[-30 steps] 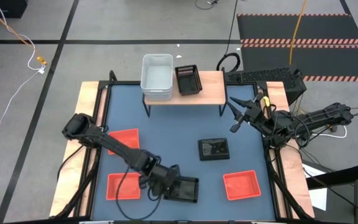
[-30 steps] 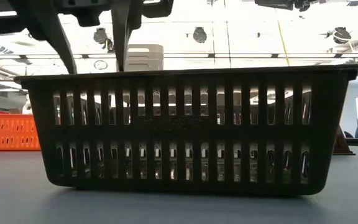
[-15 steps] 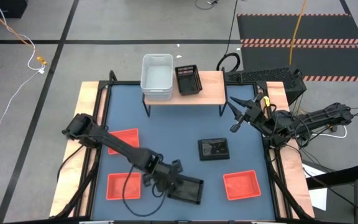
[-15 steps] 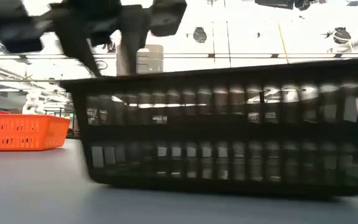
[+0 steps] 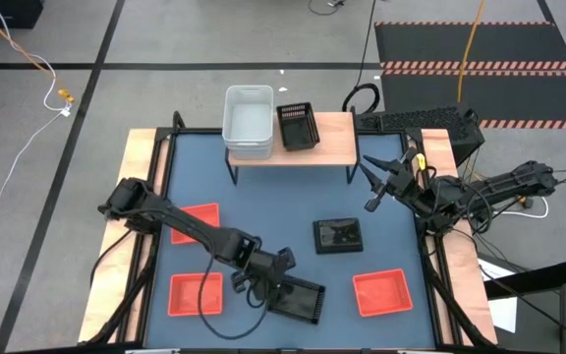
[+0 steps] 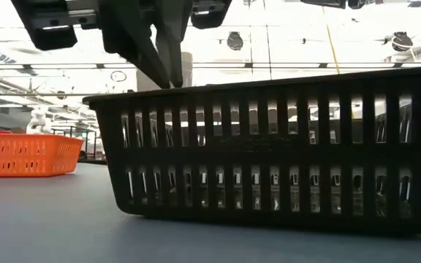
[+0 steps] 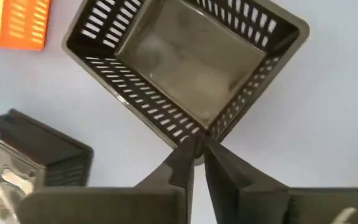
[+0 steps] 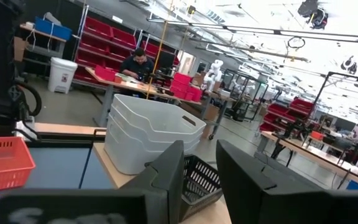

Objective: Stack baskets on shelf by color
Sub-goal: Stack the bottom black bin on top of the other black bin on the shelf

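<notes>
A black basket [image 5: 301, 301] stands on the table near its front edge, and my left gripper [image 5: 277, 278] is shut on its left corner. A second black basket [image 5: 337, 234] lies mid-table. Three red baskets [image 5: 196, 221] [image 5: 195, 293] [image 5: 379, 292] rest on the table. On the shelf [image 5: 332, 143] at the back stand stacked white baskets [image 5: 248, 120] with another black basket [image 5: 298, 126] beside them. My right gripper [image 5: 373, 181] hangs open off the shelf's right end, touching nothing. My left gripper pinches the basket's rim at a corner [image 7: 199, 132], the wall between its two fingers [image 7: 182, 163]. The fingers come from above, slanting down onto the rim's left end [image 6: 172, 90]. The basket sits upright with its bottom on the table.
The shelf's right part [image 8: 114, 177] is bare wood. The table's wooden side edges [image 5: 138, 197] flank the blue mat. Cables and a keyboard [image 5: 416, 120] lie behind the right arm. A person [image 8: 137, 62] sits far off in the room.
My left gripper has moved toward the table's right edge and shut on the black basket's rim. The basket has slid right along the table and turned somewhat, staying on the table.
</notes>
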